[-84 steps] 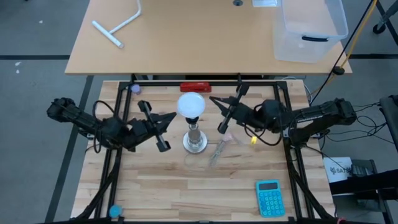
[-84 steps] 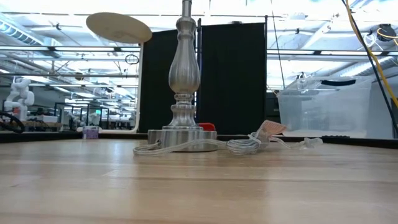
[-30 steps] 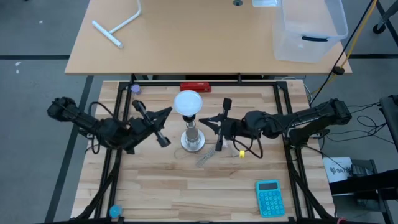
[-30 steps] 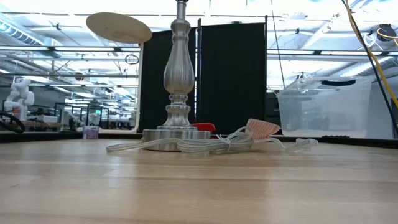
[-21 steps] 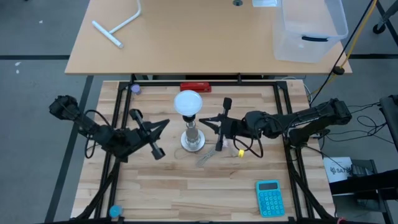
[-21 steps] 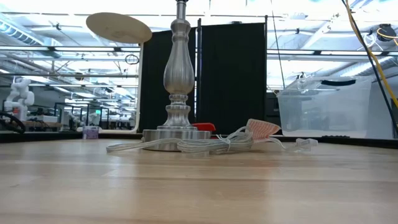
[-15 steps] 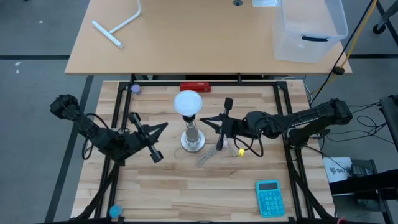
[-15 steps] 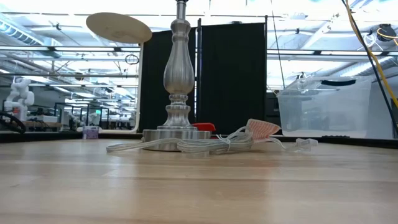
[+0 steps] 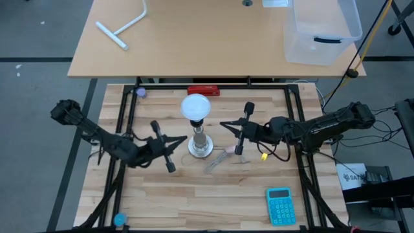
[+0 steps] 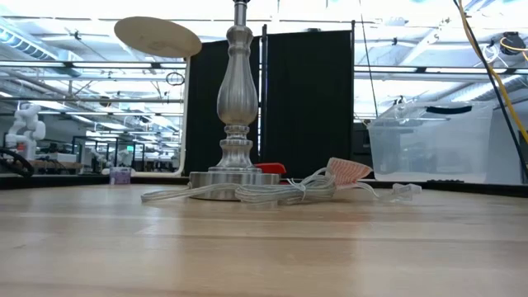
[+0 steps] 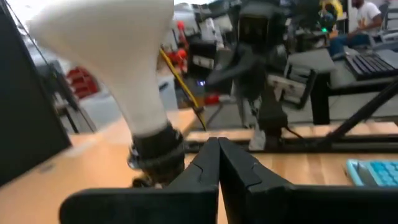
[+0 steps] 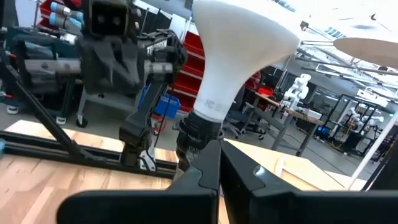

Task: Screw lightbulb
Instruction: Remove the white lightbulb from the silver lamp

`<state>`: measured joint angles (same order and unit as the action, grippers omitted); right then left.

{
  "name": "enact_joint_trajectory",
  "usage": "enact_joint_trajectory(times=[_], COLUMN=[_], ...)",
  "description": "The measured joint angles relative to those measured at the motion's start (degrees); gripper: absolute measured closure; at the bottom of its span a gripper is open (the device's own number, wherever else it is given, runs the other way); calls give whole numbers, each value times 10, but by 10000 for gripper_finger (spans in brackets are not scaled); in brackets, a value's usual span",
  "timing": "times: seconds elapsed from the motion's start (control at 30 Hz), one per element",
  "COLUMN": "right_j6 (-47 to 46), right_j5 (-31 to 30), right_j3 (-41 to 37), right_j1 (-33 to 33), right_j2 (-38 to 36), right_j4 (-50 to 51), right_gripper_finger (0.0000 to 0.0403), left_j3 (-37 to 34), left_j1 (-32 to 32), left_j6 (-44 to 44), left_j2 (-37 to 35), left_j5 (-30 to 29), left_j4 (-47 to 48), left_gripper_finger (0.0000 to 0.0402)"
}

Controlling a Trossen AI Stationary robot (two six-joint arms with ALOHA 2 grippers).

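The white lightbulb (image 9: pixel 196 107) sits with its narrow end in the black socket (image 11: pixel 155 152) on top of the silver lamp stand (image 9: pixel 201 145). The stand rests upright on its round foot (image 10: pixel 235 180) at the middle of the table. My left gripper (image 9: pixel 185 138) is shut, level, just left of the stand; its tip (image 11: pixel 219 146) is beside the socket. My right gripper (image 9: pixel 222 123) is shut, level, a little to the right of the stand; in the right wrist view its tip (image 12: pixel 219 148) points at the bulb (image 12: pixel 239 43). Both appear clear of the lamp.
The lamp's clear cord (image 10: pixel 272 194) and a pink piece (image 10: pixel 346 170) lie just right of the foot. A blue calculator (image 9: pixel 279 206) lies at the near right, a red object (image 9: pixel 204 90) at the far edge, and a clear bin (image 9: pixel 323 29) on the table behind.
My left gripper has swung toward the table's near edge, sunk a little and turned, its tip coming in close to the stand. My right gripper has moved toward the near edge and sunk a little. Both have stayed shut. The lamp and bulb have kept still.
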<state>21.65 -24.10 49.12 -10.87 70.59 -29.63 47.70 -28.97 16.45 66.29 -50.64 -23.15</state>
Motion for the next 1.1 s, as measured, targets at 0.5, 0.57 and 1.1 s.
enact_joint_trajectory(times=[0.5, 0.57, 1.1], right_j6=[4, 4, 0], right_j5=[2, 2, 2], right_j3=[0, 0, 0], right_j1=[0, 0, 0], right_j2=[0, 0, 0], right_j4=[-16, -19, -20], right_gripper_finger=[403, 403, 403], left_j3=[-186, -215, -252], left_j1=[99, 113, 181], left_j6=[-132, -136, -208], left_j2=[2, 1, 41], left_j5=[116, 138, 230], left_j4=[-144, -193, -216], left_gripper_finger=[399, 399, 262])
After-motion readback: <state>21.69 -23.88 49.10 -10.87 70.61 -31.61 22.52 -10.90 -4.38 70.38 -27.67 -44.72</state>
